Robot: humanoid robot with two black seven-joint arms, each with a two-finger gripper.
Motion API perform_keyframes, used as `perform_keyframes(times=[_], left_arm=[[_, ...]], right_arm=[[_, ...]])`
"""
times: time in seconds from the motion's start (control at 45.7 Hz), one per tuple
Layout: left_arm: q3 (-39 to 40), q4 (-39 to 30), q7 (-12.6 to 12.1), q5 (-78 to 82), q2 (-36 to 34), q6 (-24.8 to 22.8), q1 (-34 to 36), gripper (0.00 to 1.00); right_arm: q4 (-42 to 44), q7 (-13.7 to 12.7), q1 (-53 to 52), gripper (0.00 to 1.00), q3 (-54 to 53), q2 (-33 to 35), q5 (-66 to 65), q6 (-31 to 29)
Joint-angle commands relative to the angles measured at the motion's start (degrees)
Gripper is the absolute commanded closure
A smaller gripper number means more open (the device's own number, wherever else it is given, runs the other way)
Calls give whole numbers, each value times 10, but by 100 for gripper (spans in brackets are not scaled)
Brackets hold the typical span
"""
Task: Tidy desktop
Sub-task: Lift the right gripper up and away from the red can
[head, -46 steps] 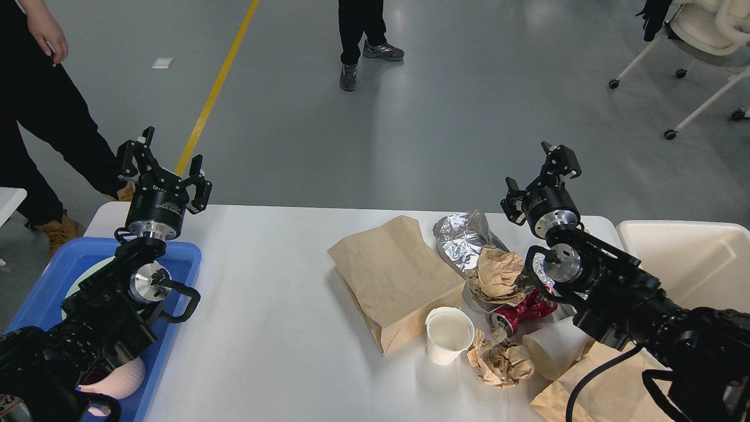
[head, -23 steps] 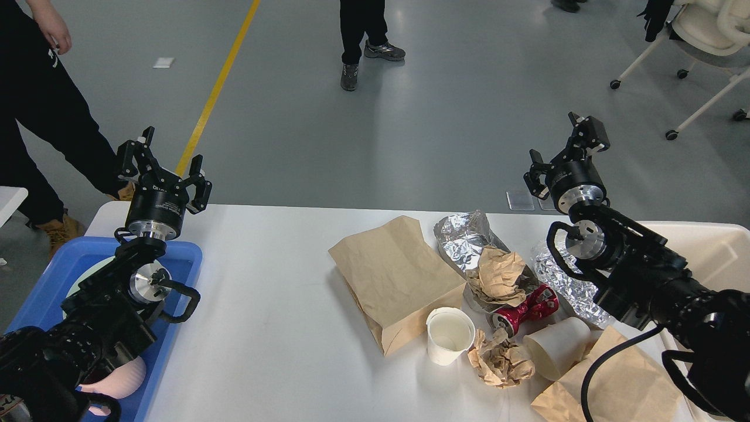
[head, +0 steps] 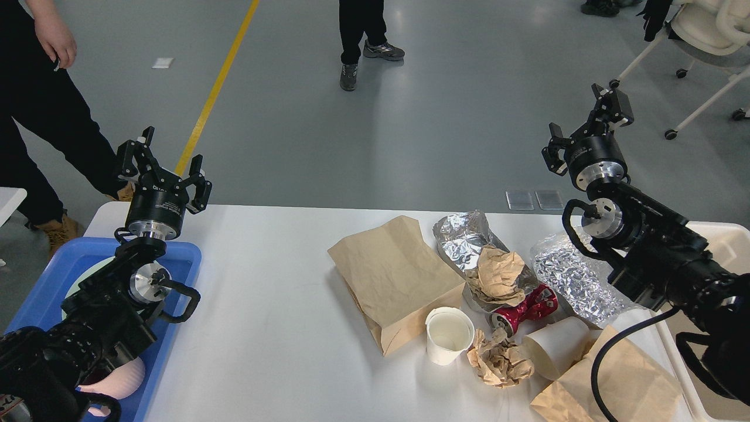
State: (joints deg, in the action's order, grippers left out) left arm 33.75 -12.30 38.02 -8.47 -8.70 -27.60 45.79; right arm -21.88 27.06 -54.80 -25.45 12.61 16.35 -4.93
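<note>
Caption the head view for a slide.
Both open black grippers, left and right, hover above a white rectangular desktop littered with brown paper bags and crumpled foil.

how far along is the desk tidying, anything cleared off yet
Barely started. Nothing looks cleared: paper bag, foil, red can, upright cup and crumpled paper all sit on the desktop. Left gripper and right gripper hang open and empty. Everything is left.
</note>
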Motion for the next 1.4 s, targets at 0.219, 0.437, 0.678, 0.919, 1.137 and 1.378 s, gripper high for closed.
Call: perform_keyframes(times=[0.219,0.437,0.678,0.919,1.137,1.378], left_arm=[[0,0,0,0,0,0,0,4],[0,0,0,-1,0,0,0,4],[0,0,0,0,0,0,0,4],[0,0,-1,0,0,0,0,4],[0,0,-1,-1,0,0,0,4],[0,0,0,0,0,0,-1,4]], right_arm=[[-2,0,1,0,-4,44,0,-3],[0,1,0,0,-3,52,0,-3],[-7,0,-6,0,25,66,-41,-5],[-15,-9,-30,0,120,151,-101,-77],[-81,-39,-110,0,455,197,-155,-88],[-170,-163,-233,0,733,189,-154,-104]])
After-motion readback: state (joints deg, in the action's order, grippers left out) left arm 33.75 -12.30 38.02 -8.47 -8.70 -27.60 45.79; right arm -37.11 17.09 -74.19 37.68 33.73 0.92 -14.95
